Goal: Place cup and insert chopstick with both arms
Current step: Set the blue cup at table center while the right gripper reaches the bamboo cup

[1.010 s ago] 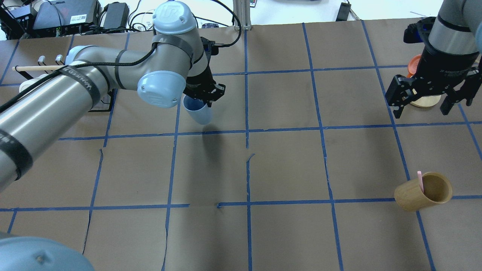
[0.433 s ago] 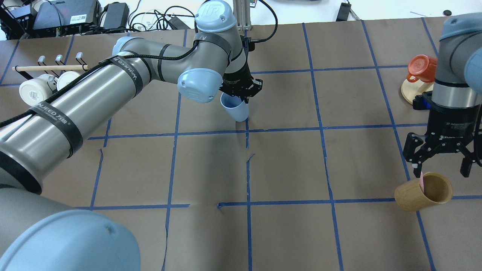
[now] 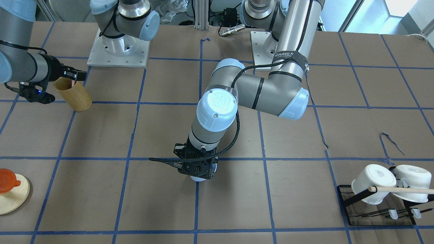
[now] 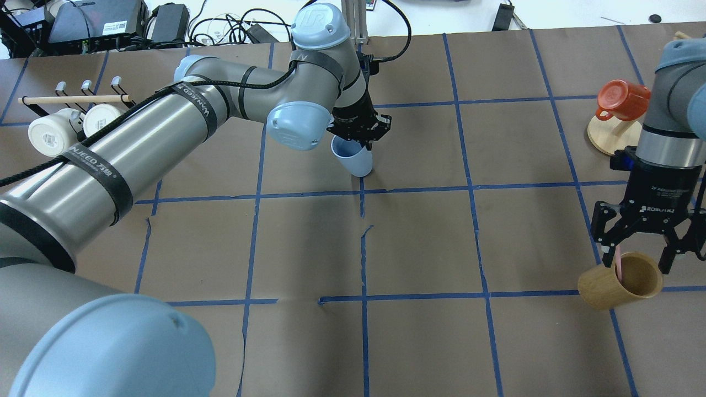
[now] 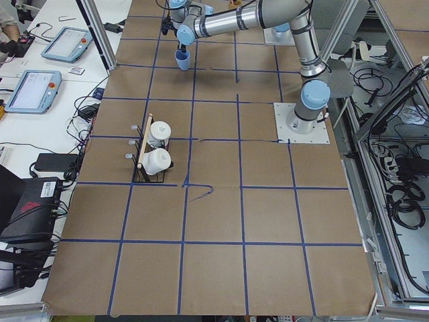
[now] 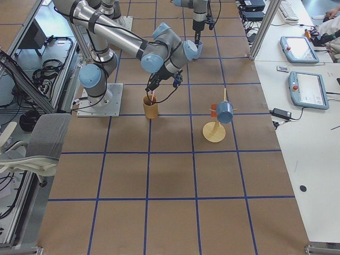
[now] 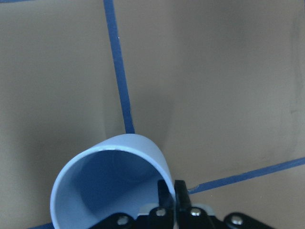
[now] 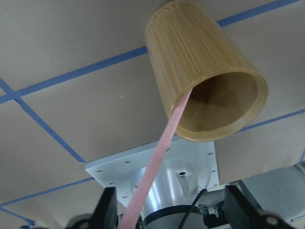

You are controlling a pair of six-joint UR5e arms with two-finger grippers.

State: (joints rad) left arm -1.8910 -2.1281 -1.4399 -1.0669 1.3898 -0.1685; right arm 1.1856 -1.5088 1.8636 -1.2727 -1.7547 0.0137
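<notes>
the left gripper (image 4: 362, 142) is pinching the rim of the blue cup (image 4: 354, 161), its fingers closed narrow on the wall at the cup's 5 o'clock side in the wrist view. the cup is hanging mouth up, a little toward 12 o'clock from the middle of the desk (image 4: 419, 242) in the overhead view, by a crossing of blue tape lines (image 4: 309, 194). whether its base is touching the desk i cannot tell. the right gripper (image 4: 638, 258) is hovering with fingers spread wide over the bamboo holder (image 4: 598, 291), which is standing at the desk's 4 o'clock. the pink chopstick (image 4: 619, 266) is leaning in the holder, its top end rising between the wide fingers, not clamped. an orange cup (image 4: 620, 98) is hanging on a wooden stand (image 4: 604, 139) at 2 o'clock.
</notes>
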